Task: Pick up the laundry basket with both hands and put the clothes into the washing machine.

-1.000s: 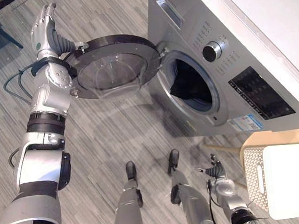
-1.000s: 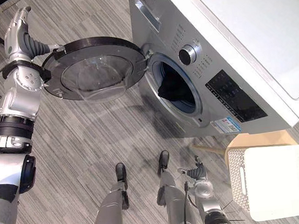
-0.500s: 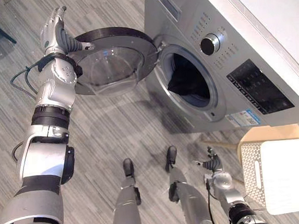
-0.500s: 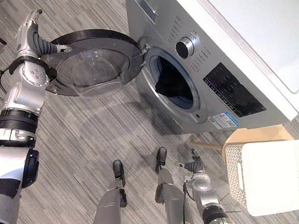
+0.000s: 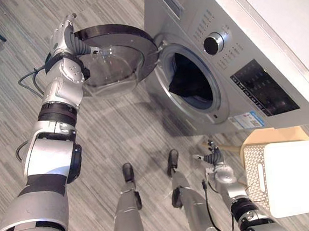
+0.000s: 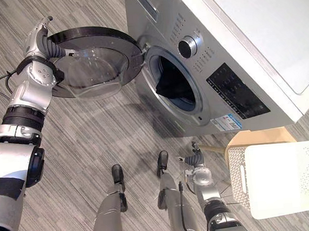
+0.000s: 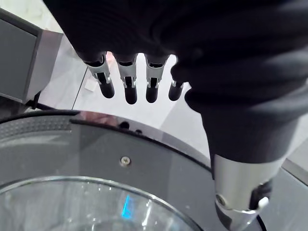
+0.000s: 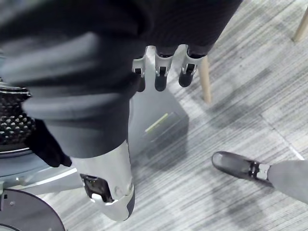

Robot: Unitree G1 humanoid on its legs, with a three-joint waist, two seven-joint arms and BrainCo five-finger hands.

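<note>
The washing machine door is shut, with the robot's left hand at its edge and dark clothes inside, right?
No: the door stands wide open, as the right eye view shows. The left hand is at its edge and dark clothes lie inside.

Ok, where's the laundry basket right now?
In the eye views, lower right: the laundry basket sits on a wooden stool by the washing machine, right of the right hand.
</note>
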